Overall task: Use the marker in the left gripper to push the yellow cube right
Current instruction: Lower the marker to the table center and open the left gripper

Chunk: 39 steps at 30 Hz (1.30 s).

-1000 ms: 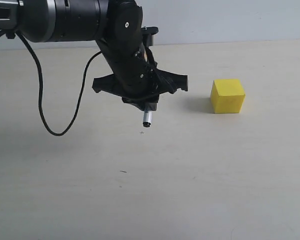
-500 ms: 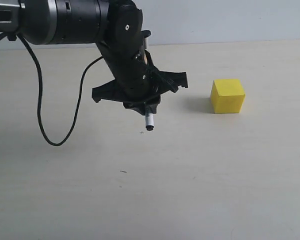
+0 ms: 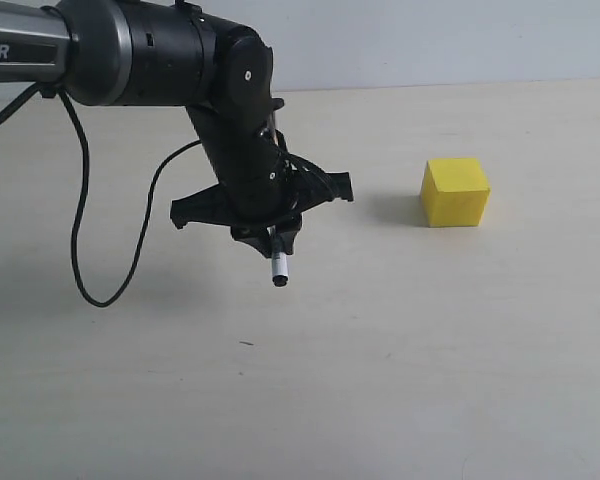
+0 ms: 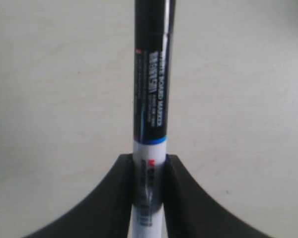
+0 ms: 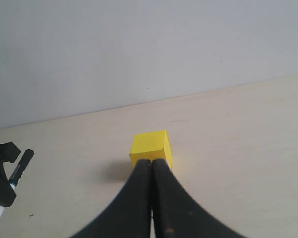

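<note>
Over the last second the left gripper (image 3: pixel 272 238) has been lowered and shifted slightly left, so the marker (image 3: pixel 278 268) tip is now close to the table (image 3: pixel 430 380). The cube (image 3: pixel 455 192) is unmoved, well apart to the right and untouched, so the push is judged not yet started. The marker is pinched between the jaws, pointed down with a slight tilt. The arm (image 3: pixel 130 55) is reached in from the left, wrist bent down. The right gripper (image 5: pixel 151 198) is pressed together, empty.

marker (image 3: pixel 278 268): mostly hidden behind left hand (image 3: pixel 271 238) | small print: blurred
</note>
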Tool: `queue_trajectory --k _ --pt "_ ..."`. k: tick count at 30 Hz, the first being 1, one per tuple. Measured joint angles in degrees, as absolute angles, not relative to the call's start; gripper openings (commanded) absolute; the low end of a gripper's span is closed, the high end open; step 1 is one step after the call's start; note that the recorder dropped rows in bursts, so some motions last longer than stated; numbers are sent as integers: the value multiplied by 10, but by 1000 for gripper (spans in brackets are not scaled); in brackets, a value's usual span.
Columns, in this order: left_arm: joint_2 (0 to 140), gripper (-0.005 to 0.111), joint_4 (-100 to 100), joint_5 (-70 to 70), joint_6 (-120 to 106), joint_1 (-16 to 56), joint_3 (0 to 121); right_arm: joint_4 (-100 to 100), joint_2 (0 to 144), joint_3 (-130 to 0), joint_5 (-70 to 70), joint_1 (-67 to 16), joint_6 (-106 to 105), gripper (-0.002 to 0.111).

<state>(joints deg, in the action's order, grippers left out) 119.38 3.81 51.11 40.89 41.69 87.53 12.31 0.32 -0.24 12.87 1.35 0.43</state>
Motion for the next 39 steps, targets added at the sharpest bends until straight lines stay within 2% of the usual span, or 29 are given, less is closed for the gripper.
queue_trajectory --k 39 --pt "1241 0 43 473 420 412 875 123 3 -2 129 14 4 0"
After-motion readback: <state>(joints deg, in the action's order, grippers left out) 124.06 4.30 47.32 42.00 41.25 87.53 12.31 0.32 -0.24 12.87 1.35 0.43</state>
